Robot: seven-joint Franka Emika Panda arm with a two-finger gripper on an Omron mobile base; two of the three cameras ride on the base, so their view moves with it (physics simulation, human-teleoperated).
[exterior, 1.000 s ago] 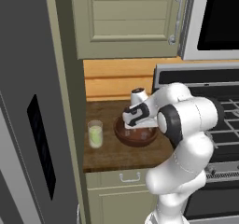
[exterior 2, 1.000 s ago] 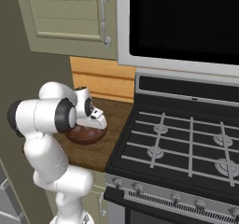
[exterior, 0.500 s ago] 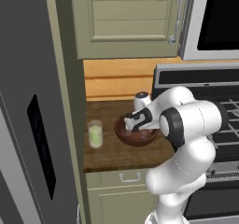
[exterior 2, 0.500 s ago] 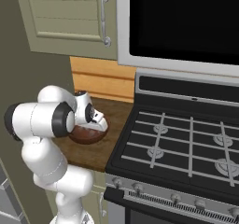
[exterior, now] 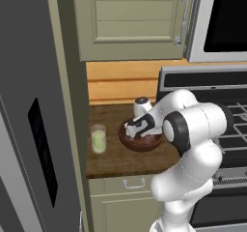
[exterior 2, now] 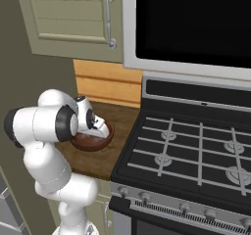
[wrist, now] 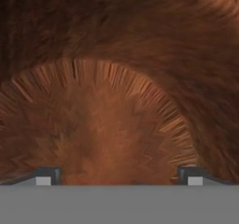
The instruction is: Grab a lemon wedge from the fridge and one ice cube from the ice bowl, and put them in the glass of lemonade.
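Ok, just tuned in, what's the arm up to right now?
The end effector is down inside the ice bowl on the wooden counter, jaws wide open with nothing between them. The hand view looks straight at the bowl's brown inner surface; no ice cube can be made out there. The glass of lemonade stands beside the bowl, toward the fridge, whose door is open.
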